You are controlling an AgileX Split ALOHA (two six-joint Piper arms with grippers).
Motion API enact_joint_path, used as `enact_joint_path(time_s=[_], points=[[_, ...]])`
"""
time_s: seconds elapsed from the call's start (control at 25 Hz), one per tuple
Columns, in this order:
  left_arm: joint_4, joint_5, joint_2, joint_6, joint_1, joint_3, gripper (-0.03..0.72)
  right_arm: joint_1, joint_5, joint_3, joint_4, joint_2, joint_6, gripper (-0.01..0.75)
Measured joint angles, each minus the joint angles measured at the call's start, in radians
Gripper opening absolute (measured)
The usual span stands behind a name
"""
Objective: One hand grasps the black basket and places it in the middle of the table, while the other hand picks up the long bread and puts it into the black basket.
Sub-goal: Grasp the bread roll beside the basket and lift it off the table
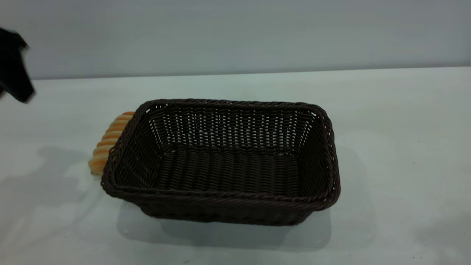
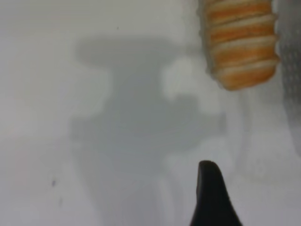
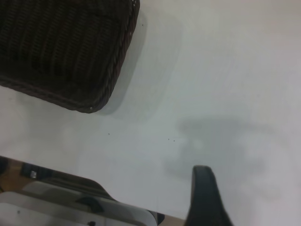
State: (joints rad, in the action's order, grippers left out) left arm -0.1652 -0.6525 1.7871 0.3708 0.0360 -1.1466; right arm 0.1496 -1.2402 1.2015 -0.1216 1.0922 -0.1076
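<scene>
The black basket (image 1: 224, 162) stands empty on the table (image 1: 404, 147), near its middle. The long bread (image 1: 106, 145) lies on the table against the basket's left side, partly hidden behind its rim. My left gripper (image 1: 14, 70) hangs in the air at the far left, well apart from the bread. In the left wrist view the bread (image 2: 242, 44) lies ahead of one dark finger (image 2: 210, 193), with no second finger against it and nothing held. In the right wrist view one finger (image 3: 203, 197) hovers over bare table, apart from the basket's corner (image 3: 70, 52). The right gripper is out of the exterior view.
A grey wall runs behind the table's far edge. The table's near edge and rig parts (image 3: 70, 202) below it show in the right wrist view. The arms' shadows fall on the table left of the bread and right of the basket.
</scene>
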Motion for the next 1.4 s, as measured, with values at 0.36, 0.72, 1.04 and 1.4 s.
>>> enact_joint_path(time_s=[0.36,0.72,1.04,1.4], points=[[-0.247,0.054,0.261,0.477,0.000,-0.136,0.471,0.000,0.000,0.000,0.000,0.000,-0.001,0.527],[-0.405,0.164,0.357,0.704,0.000,-0.149,0.423,0.000,0.000,0.000,0.000,0.000,-0.004,0.527],[-0.429,0.223,0.463,0.708,-0.002,-0.149,0.423,0.000,0.000,0.000,-0.001,0.000,-0.006,0.527],[-0.470,0.245,0.507,0.672,-0.010,-0.158,0.278,0.000,0.000,0.000,-0.024,-0.001,-0.006,0.527]])
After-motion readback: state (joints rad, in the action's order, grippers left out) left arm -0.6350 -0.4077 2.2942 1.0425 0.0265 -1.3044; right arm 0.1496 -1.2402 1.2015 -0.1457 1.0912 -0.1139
